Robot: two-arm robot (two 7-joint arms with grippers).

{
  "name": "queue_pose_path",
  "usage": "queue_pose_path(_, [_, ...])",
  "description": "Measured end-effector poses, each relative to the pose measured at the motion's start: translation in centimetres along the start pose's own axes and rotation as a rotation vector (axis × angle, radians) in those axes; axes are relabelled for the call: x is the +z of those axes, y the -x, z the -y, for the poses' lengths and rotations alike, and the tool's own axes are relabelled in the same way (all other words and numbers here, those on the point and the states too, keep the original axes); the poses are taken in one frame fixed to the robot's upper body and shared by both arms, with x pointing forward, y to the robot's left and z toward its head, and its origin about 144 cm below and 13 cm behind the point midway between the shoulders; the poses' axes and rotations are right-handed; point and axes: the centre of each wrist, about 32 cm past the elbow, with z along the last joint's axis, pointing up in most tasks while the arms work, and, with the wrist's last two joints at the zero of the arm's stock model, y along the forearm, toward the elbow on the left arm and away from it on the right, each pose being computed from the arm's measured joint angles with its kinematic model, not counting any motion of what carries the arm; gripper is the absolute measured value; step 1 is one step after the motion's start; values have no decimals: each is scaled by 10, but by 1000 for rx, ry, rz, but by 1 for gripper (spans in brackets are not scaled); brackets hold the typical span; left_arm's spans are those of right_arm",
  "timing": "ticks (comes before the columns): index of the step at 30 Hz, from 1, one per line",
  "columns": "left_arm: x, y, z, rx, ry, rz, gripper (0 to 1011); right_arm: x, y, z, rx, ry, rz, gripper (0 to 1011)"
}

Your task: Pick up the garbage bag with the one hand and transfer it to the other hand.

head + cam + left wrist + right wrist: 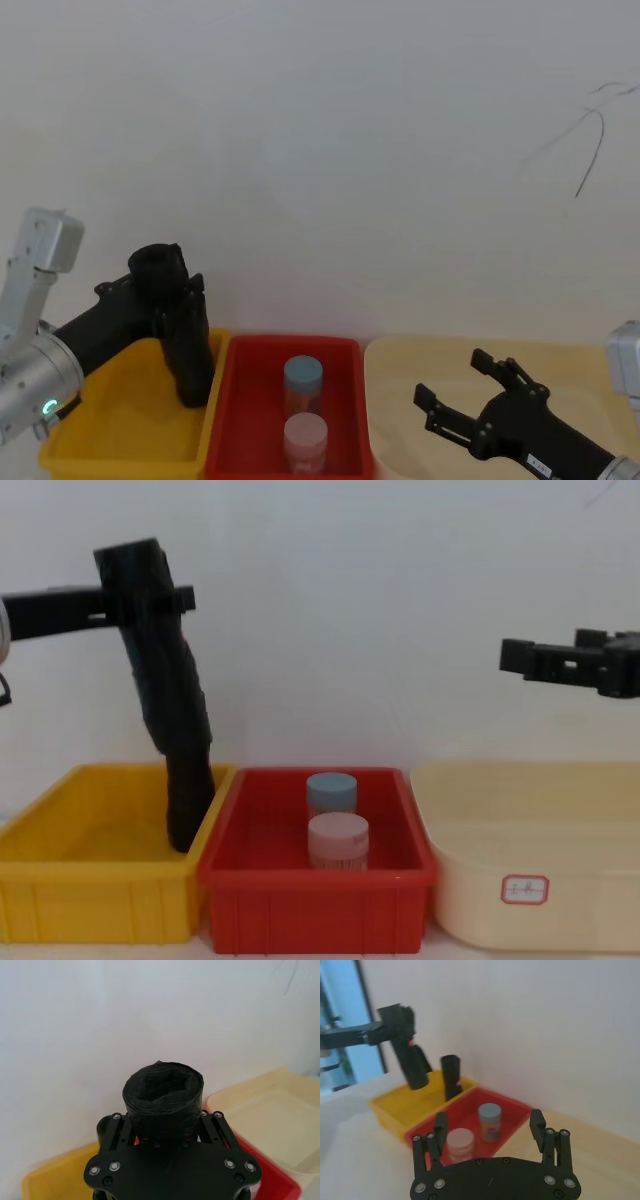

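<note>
We pinch the garbage bag (160,680) near its top between the jaws of the left gripper (165,1130), tilted over the yellow bin (90,900) for handover | right gripper (450,375) hovers above the cream bin (560,820), jaws spread to receive.

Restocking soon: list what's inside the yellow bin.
One black roll stands upright in the yellow bin. The garbage bag, held by the left pincer, covers the roll's top in chest view.

The garbage bag (162,1092) has its lower length hidden behind the left gripper (165,1127) (seen end-on); the cream tub label (524,888) is unreadably small.
</note>
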Motion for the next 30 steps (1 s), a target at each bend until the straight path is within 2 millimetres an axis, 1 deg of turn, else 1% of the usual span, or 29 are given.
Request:
queue_pose_path(8, [14,-5,-2,-84,9,-45,486,18,-6,0,131,38,9,1000])
queue_pose_path(13, [18,-5,-2,-137,3,-70,486,30,-7,0,217,76,25,1000])
queue_pose_path(19, [23,-3,0,-219,-12,-97,486,40,-7,-2,277,119,44,1000])
queue_pose_path(30, [31,8,9,-355,-44,-115,486,43,-4,-8,286,145,43,1000])
